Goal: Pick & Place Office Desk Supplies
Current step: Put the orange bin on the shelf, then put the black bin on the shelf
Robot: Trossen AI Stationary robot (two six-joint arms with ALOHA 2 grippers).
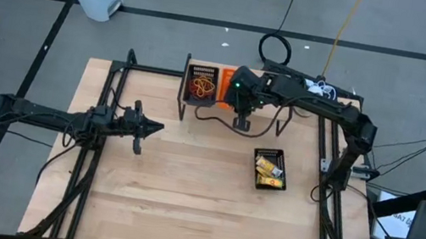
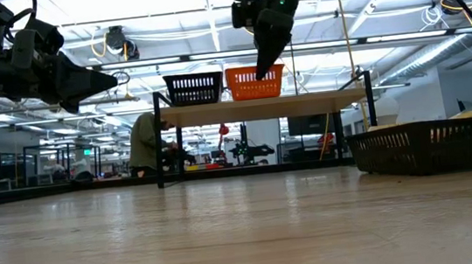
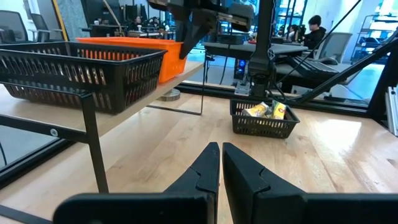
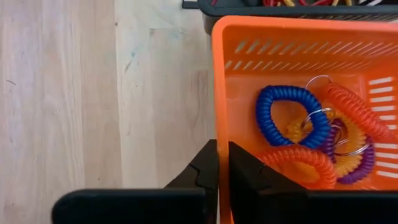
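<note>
Orange plastic filled most of what the right tool (image 4: 219, 180) looked down on: the orange basket (image 4: 298, 93) sat directly below it on a raised shelf (image 2: 260, 106), its near wall running between the tool's tips. The fingers were closed on that wall, with its rim between them. Inside the basket, ahead of the tool, lay coiled wrist loops: a blue coil (image 4: 292, 118), an orange coil (image 4: 295, 163), and purple and yellow coils tangled with thin metal rings. Beside the orange basket stood a black basket (image 1: 201, 83) holding red and orange rubber bands. Well away from the right tool, down on the wooden worktop (image 1: 183, 201), a second black basket (image 1: 270, 168) held yellow packets.

The left tool (image 1: 140, 128) hovered over the worktop, far to the side of the shelf, its fingers closed and empty.

From here the likeliest trouble seemed to be the basket wall. The right tool was closed on the rim, so a straight descent could push or tip the light basket off the shelf. The coils were interlinked through the rings, so pinching one might drag several out together. With the fingers closed, the tool would have to spread before dropping, or it would only prod the pile.
</note>
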